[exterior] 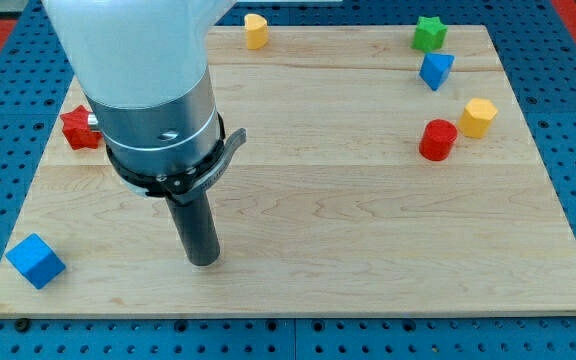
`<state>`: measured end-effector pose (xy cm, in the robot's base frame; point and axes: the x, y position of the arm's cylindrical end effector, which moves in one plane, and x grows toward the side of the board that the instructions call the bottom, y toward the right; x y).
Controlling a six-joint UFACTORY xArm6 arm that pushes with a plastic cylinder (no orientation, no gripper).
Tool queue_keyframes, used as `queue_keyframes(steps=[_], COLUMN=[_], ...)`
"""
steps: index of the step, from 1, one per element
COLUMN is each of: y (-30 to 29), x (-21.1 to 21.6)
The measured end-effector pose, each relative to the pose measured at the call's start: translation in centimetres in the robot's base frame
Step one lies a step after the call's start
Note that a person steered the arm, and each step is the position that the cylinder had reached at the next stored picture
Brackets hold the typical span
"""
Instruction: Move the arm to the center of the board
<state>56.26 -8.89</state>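
My tip point(203, 260) rests on the wooden board point(308, 200) in its lower left part, left of and below the board's middle. No block touches it. The nearest block is a blue cube point(36, 261) at the board's bottom left corner, well to the tip's left. A red star-shaped block point(79, 128) lies at the left edge, partly hidden behind the arm's body point(148, 90).
A yellow block point(256, 30) sits at the top edge. At the top right are a green star point(429, 34), a blue triangular block point(435, 70), a yellow hexagonal block point(478, 117) and a red cylinder point(437, 139). Blue pegboard surrounds the board.
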Motion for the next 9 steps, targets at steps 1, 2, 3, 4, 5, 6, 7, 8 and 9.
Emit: queue_keyframes(steps=[1, 2, 3, 4, 5, 6, 7, 8, 9], y=[0.0, 0.0, 0.0, 0.0, 0.0, 0.0, 0.0, 0.8, 5.0], x=[0.0, -0.3, -2.5, -5.4, -7.6, -8.4, -8.6, -10.3, -15.3])
